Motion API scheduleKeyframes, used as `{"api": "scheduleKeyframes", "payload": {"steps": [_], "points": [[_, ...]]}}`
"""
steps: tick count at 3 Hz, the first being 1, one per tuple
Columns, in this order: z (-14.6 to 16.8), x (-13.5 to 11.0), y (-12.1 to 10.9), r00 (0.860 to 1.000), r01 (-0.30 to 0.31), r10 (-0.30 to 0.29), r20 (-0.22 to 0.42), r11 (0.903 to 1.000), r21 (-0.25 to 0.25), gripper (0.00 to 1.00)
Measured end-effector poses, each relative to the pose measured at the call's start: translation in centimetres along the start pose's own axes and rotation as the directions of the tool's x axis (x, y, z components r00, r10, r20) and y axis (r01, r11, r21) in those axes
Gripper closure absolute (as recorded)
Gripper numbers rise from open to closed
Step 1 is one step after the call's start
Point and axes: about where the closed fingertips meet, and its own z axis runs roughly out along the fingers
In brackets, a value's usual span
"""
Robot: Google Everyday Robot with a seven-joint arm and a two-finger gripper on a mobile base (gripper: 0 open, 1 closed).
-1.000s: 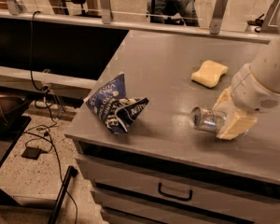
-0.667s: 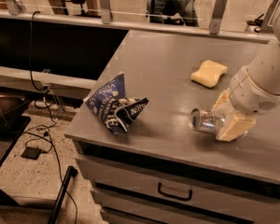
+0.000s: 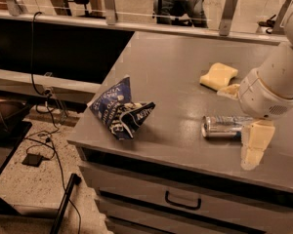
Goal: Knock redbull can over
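Observation:
The redbull can (image 3: 223, 126) lies on its side on the grey table (image 3: 171, 67), its shiny top facing left. My gripper (image 3: 233, 128) hangs from the white arm (image 3: 273, 87) at the right and sits over the can's right end. One cream finger (image 3: 254, 143) reaches down in front of the can. The other finger (image 3: 228, 90) shows behind it, so the jaws stand apart with the can between them. The can's right end is hidden by the front finger.
A dark blue crumpled snack bag (image 3: 121, 112) lies at the table's front left. A pale yellow sponge (image 3: 218, 75) lies behind the can. A drawer with a handle (image 3: 182, 202) is below the table's front edge. Cables lie on the floor at the left.
The gripper has opened. The can stays lying in about the same place.

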Motion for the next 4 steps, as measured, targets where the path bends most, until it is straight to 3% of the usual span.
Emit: {"api": "scheduleKeyframes", "payload": {"steps": [1, 2, 3, 4], "points": [[-0.2, 0.0, 0.0, 1.0, 0.001, -0.001, 0.012, 1.0, 0.001, 0.0], [-1.3, 0.1, -0.2, 0.996, 0.008, -0.008, 0.093, 0.9999, 0.008, 0.0], [-2.2, 1.8, -0.9, 0.976, 0.014, -0.021, 0.218, 0.9993, 0.035, 0.0], [-2.6, 0.5, -1.9, 0.965, 0.048, -0.067, 0.254, 0.9955, 0.082, 0.0]]}}
